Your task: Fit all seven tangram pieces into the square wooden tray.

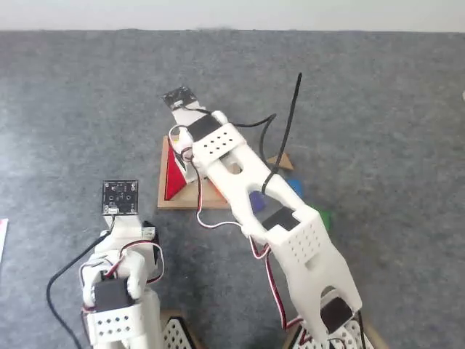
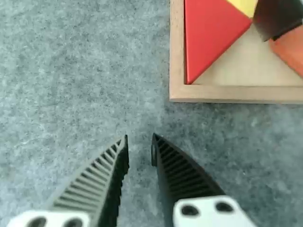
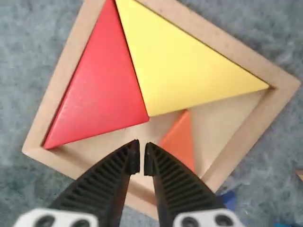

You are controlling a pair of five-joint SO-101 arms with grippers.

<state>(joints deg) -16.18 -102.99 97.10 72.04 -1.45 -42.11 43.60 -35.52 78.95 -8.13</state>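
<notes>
A grey carpet (image 1: 378,102) is bounded by a pale wall (image 1: 218,13). In the high view the square wooden tray (image 3: 279,90) is largely covered by the right arm (image 1: 305,247). A yellow triangle (image 3: 180,66) and a red triangle (image 3: 99,99) are seated in the tray. An orange piece (image 3: 182,139) is partly hidden behind the right gripper (image 3: 141,151), which is closed on nothing above the tray. A blue piece (image 1: 294,187) and a green piece (image 1: 323,217) are half hidden beside that arm. The left gripper (image 2: 139,142) is slightly parted and empty over the carpet, near a tray corner.

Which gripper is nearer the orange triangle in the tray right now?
Right. The right gripper hangs over the wooden tray, tips right beside the orange triangle. The left gripper sits over the carpet outside the tray, past the red triangle's corner.
</notes>
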